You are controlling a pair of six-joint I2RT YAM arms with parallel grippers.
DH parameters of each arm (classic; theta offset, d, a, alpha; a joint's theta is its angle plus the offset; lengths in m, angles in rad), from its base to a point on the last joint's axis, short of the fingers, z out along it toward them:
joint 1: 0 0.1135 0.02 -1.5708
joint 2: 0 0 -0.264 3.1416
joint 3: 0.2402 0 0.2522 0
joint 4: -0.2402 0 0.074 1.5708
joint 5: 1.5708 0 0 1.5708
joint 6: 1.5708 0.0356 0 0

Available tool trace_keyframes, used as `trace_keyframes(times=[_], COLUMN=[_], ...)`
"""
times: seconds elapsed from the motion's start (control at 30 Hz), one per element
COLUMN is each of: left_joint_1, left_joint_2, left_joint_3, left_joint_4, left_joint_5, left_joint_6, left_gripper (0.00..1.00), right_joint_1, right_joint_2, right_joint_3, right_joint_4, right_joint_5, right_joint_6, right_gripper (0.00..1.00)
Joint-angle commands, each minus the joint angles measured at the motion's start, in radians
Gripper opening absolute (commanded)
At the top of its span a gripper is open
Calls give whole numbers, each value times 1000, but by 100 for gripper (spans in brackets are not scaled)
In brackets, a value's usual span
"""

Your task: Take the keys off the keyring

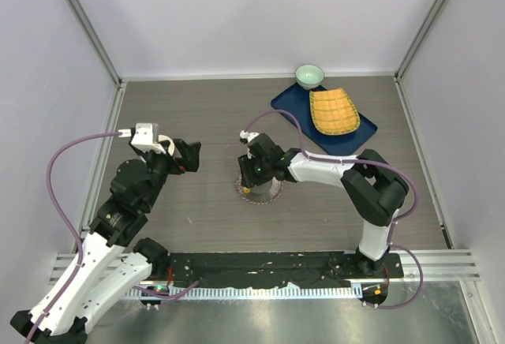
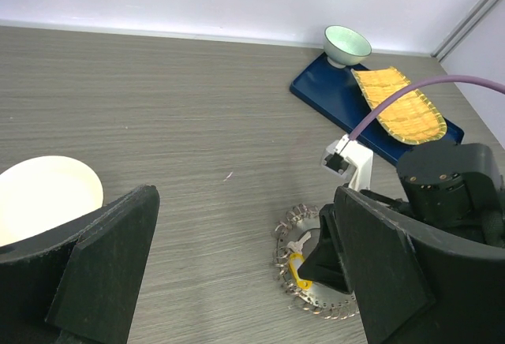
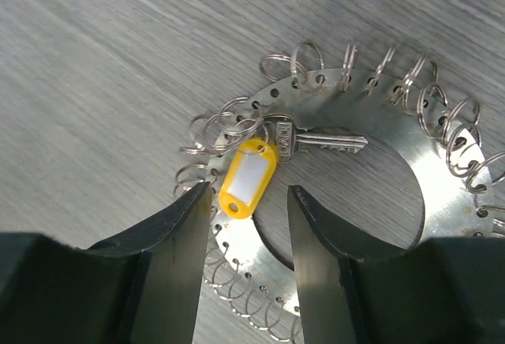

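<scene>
The keyring [image 3: 442,178] is a flat metal ring plate, fringed all round with small wire split rings, lying on the table [image 1: 260,192]. One silver key [image 3: 327,140] with a yellow tag [image 3: 248,177] lies on its inner edge, and both hang from split rings. My right gripper [image 3: 248,196] is open just above the plate, its fingertips either side of the tag's near end. My left gripper [image 1: 192,157] is open and empty, up off the table to the left. It looks across at the keyring [image 2: 288,237] and tag [image 2: 298,271].
A blue tray [image 1: 292,103] at the back right holds a yellow woven dish [image 1: 334,111]. A small green bowl [image 1: 309,75] stands by its far corner. White walls close in the table on three sides.
</scene>
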Motion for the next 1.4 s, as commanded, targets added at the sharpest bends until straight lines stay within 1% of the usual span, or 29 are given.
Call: trace_keyframes(times=[0.0, 0.07, 0.27, 0.47, 0.53, 0.57, 0.6, 0.67, 0.7, 0.77, 1.03, 1.27, 1.37], left_joint_1=[2, 2, 2, 2, 2, 2, 2, 2, 2, 2, 2, 2, 2], left_joint_2=[-4, -6, -1, -1, -1, -1, 1, -1, 1, -1, -16, -18, -15], left_joint_3=[5, 4, 7, 5, 5, 7, 7, 5, 4, 1, -19, -21, -25], left_joint_4=[41, 41, 40, 40, 42, 42, 42, 42, 43, 48, 75, 77, 83], left_joint_5=[4, 4, 7, 8, 8, 8, 8, 8, 11, 16, 36, 40, 56], left_joint_6=[-11, -11, -11, -11, -11, -11, -11, -11, -10, -5, 7, 9, 15], left_gripper=[98, 98, 98, 98, 98, 98, 98, 98, 98, 98, 98, 98, 97], right_joint_1=[24, 33, 58, 76, 85, 95, 96, 99, 98, 98, 98, 98, 98], right_joint_2=[38, 47, 79, 85, 88, 94, 98, 98, 92, 78, -75, -166, -186], right_joint_3=[41, 47, 62, 67, 73, 78, 88, 96, 101, 110, 165, 148, 130], right_joint_4=[6, -11, -19, -28, -37, -50, -60, -82, -88, -113, -188, -199, -199], right_joint_5=[105, 159, 176, 208, 235, 252, 268, 309, 321, 350, 392, 357, 367], right_joint_6=[22, 21, 36, 58, 56, 58, 59, 58, 59, 50, -56, -68, -68], right_gripper=[49, 49, 45, 40, 36, 33, 26, 18, 10, 1, 1, 1, 1])
